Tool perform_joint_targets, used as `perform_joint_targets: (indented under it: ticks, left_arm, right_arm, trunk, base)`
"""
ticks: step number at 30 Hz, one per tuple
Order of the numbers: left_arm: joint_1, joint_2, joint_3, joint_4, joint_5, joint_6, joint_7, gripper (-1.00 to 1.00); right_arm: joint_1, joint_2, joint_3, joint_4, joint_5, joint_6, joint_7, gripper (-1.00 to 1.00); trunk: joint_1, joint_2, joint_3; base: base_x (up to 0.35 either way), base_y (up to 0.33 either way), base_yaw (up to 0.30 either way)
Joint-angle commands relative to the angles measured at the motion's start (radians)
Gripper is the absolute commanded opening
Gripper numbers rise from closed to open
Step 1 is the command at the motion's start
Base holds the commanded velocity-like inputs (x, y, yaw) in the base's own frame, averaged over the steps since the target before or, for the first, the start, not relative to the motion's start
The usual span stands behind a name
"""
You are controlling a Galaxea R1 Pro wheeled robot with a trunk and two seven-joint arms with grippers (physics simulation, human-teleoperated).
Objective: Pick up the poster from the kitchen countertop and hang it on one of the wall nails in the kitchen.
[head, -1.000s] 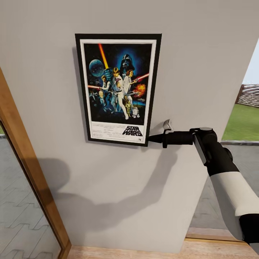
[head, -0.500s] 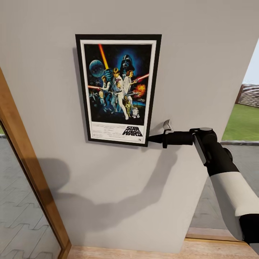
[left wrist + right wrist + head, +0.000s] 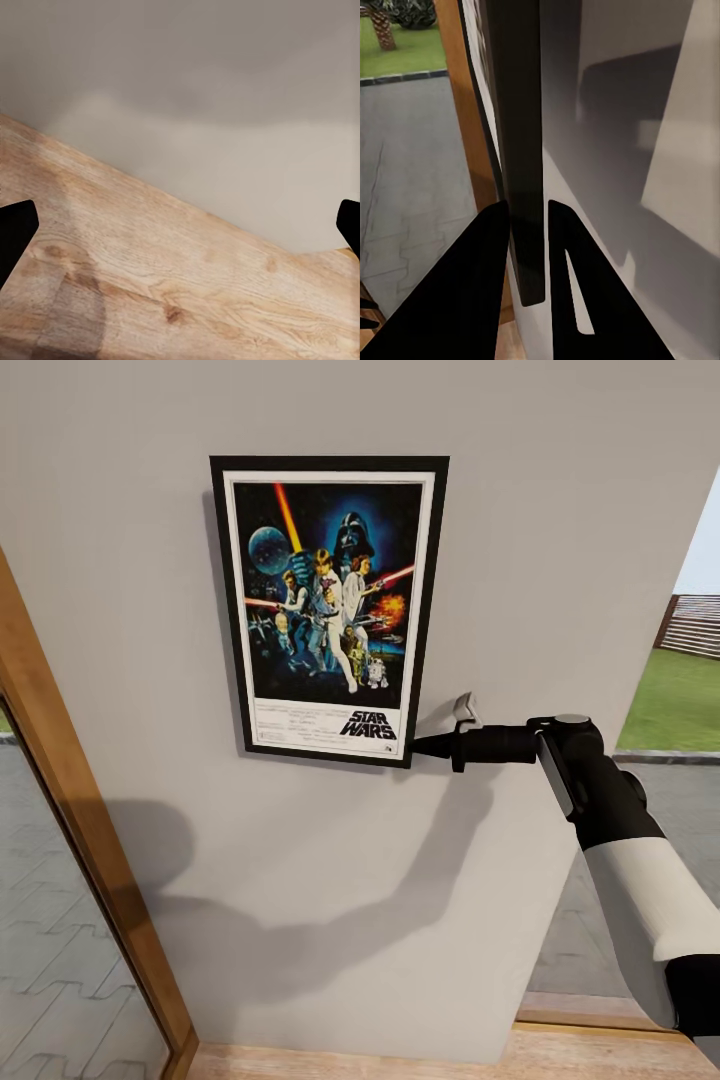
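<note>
Posters: one, the poster (image 3: 328, 608), black-framed, flat against the wall (image 3: 560, 510)
Walls: one grey wall
Wooden frames: one, the door frame (image 3: 90, 860) at the wall's left edge
Floors: one wooden floor (image 3: 150, 277)
Robot arms: one, the right arm (image 3: 620, 840)
Grippers: two, the right gripper (image 3: 418, 746) and the left gripper (image 3: 180, 225)

Even, soft daylight falls on the grey wall (image 3: 560, 510) before me, brightest beside the open doorway (image 3: 680, 650). My right arm (image 3: 620, 840) casts a broad, soft-edged shadow on the wall below the poster (image 3: 328, 608), which itself throws a thin shadow along its left edge. No glare on the poster; the print renders sharp. In my left wrist view, the wall is blurred but the wood floor's grain is clear.
</note>
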Motion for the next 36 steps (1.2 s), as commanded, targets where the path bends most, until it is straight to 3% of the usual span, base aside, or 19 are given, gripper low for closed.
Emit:
perform_joint_targets:
  ticks: [1,36]
  left_arm:
    - [0.0,0.0,-0.003,0.001,0.003,-0.005,-0.002,1.0]
    - [0.005,0.002,-0.004,0.001,0.003,-0.005,-0.002,1.0]
  right_arm:
    - [0.0,-0.001,0.001,0.0,-0.003,0.011,0.002,-1.0]
    - [0.001,0.0,0.001,0.001,-0.003,0.008,-0.001,-1.0]
  trunk:
    - [0.0,-0.001,0.0]
    - [0.0,-0.001,0.0]
  base:
    - [0.0,0.0,0.0]
    - [0.0,0.0,0.0]
